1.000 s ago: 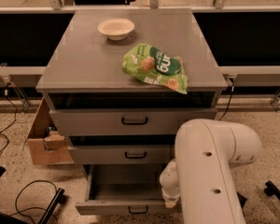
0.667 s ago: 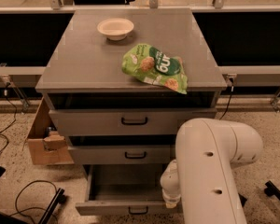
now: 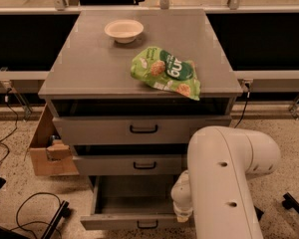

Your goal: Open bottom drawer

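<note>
While bottom drawer [image 3: 120,222] stands out, arm [image 3: 224,183] half-masks gripper [image 3: 182,209] beside it — state untellable; box [image 3: 42,159] left.

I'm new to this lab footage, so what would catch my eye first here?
The bulky white robot arm fills the lower right, its gripper partly hidden behind it beside the bottom drawer, which stands pulled out with a plain grey inside. On the grey cabinet lie a green snack bag and a white bowl.
</note>
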Controlling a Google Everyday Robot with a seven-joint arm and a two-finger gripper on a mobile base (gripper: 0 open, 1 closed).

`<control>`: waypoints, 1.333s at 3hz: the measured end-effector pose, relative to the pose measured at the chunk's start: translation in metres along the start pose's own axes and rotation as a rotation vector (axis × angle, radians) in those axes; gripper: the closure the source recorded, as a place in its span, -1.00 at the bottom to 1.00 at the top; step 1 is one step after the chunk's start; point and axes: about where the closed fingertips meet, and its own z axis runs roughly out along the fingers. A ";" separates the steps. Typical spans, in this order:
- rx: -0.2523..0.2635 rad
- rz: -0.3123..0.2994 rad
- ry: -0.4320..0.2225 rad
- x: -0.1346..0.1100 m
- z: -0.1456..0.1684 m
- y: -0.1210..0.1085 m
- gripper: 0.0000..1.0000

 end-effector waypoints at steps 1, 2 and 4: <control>-0.003 0.000 0.000 0.000 0.001 0.001 -0.29; -0.006 0.000 0.001 0.001 0.003 0.003 -0.91; -0.015 0.001 -0.004 0.002 0.005 0.006 -1.00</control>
